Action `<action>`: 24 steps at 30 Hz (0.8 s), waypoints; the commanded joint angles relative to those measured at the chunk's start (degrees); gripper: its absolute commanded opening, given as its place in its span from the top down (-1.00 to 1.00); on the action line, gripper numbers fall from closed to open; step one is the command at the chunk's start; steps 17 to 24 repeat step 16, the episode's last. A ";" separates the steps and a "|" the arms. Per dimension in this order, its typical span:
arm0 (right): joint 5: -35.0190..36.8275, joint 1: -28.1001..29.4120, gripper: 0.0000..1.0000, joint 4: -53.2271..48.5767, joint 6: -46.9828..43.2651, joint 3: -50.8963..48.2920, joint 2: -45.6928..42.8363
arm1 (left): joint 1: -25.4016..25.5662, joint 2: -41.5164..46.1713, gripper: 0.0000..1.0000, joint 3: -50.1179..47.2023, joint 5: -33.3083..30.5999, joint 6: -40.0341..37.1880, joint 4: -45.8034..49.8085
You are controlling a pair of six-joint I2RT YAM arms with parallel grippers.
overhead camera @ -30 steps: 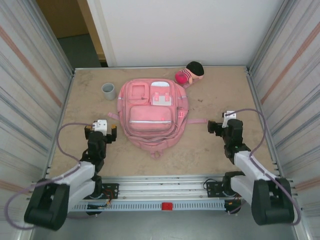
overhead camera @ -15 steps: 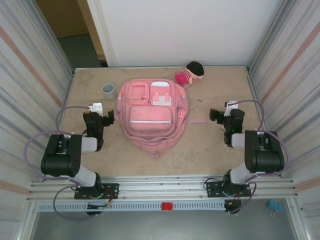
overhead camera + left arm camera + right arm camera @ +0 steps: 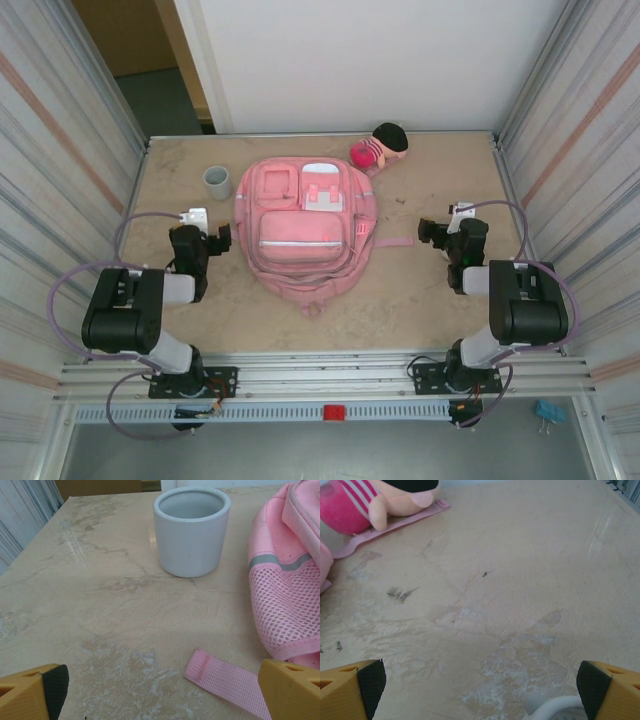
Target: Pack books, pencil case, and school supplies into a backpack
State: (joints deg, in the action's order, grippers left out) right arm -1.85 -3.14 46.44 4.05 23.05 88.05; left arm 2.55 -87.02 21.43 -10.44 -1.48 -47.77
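The pink backpack (image 3: 300,230) lies flat in the middle of the table, its zipped pockets facing up. Its mesh side (image 3: 285,595) fills the right of the left wrist view. My left gripper (image 3: 200,236) hovers just left of it, open with nothing between its yellow fingers (image 3: 35,692); a loose pink strap (image 3: 225,677) lies on the table by its right finger. My right gripper (image 3: 455,232) stands open to the right of the backpack, over bare tabletop (image 3: 482,690). The books, pencil case and school supplies are out of view.
A grey cup (image 3: 218,182) stands upright at the back left, straight ahead of the left gripper (image 3: 191,530). A pink-and-black plush doll (image 3: 380,147) lies behind the backpack (image 3: 375,500). A white rounded object (image 3: 555,711) sits low between the right fingers. Metal walls close both sides.
Both arms have folded up, elbows raised, and both grippers have moved a little farther from the bases. Over the last half second they hardly move. Both stay open.
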 commanded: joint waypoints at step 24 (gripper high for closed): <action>-0.64 -0.12 -0.97 -0.29 0.87 0.25 0.49 | 0.01 0.62 -0.97 0.72 1.16 0.21 0.01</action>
